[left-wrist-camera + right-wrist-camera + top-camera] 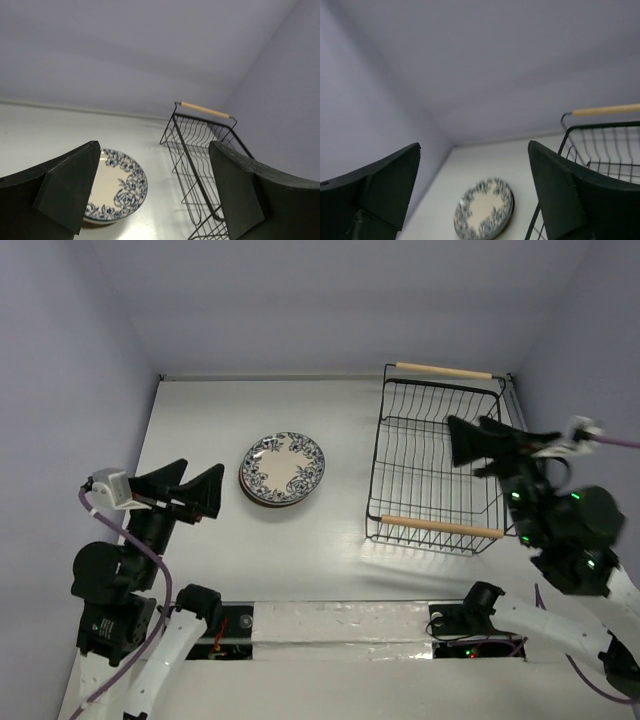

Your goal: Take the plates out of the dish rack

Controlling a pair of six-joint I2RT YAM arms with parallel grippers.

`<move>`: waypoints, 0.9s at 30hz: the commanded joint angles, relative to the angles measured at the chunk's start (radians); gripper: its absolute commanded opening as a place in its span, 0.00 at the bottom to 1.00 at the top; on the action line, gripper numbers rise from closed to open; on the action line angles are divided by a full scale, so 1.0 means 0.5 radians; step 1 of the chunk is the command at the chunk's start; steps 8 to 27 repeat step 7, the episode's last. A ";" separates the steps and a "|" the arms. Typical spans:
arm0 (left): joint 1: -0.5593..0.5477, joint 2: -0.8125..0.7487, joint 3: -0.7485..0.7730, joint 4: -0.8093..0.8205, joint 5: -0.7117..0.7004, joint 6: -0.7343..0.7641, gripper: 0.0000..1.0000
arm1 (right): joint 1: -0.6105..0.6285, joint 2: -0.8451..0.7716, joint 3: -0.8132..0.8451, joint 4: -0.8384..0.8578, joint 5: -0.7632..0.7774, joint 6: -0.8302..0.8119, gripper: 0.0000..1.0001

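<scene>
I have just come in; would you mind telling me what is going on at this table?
Two robot arms are unloading plates from a dish rack, and the job looks finished. The black wire dish rack stands empty on the right of the table. The plates sit stacked to its left, a blue floral one on top. The left gripper and right gripper are raised, fingers open, holding nothing.

Dish rack [376, 455] is thin black metal wire, handles [435, 527] are pale bare wood. Top plate [283, 465] looks like smooth glazed ceramic, tabletop [200, 430] is matt white.
</scene>
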 commanded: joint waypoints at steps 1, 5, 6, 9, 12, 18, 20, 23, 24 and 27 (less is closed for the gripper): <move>0.009 -0.015 0.091 0.133 -0.020 0.049 0.89 | -0.003 -0.207 -0.092 0.215 0.443 -0.120 1.00; 0.009 0.003 0.097 0.149 0.047 0.042 0.87 | -0.003 -0.238 -0.095 0.178 0.499 -0.089 1.00; 0.009 0.018 0.100 0.140 0.060 0.033 0.88 | -0.003 -0.220 -0.101 0.181 0.487 -0.077 1.00; 0.009 0.037 0.097 0.143 0.078 0.018 0.90 | -0.003 -0.210 -0.104 0.181 0.475 -0.071 1.00; 0.009 0.037 0.097 0.143 0.078 0.018 0.90 | -0.003 -0.210 -0.104 0.181 0.475 -0.071 1.00; 0.009 0.037 0.097 0.143 0.078 0.018 0.90 | -0.003 -0.210 -0.104 0.181 0.475 -0.071 1.00; 0.009 0.037 0.097 0.143 0.078 0.018 0.90 | -0.003 -0.210 -0.104 0.181 0.475 -0.071 1.00; 0.009 0.037 0.097 0.143 0.078 0.018 0.90 | -0.003 -0.210 -0.104 0.181 0.475 -0.071 1.00; 0.009 0.037 0.097 0.143 0.078 0.018 0.90 | -0.003 -0.210 -0.104 0.181 0.475 -0.071 1.00; 0.009 0.037 0.097 0.143 0.078 0.018 0.90 | -0.003 -0.210 -0.104 0.181 0.475 -0.071 1.00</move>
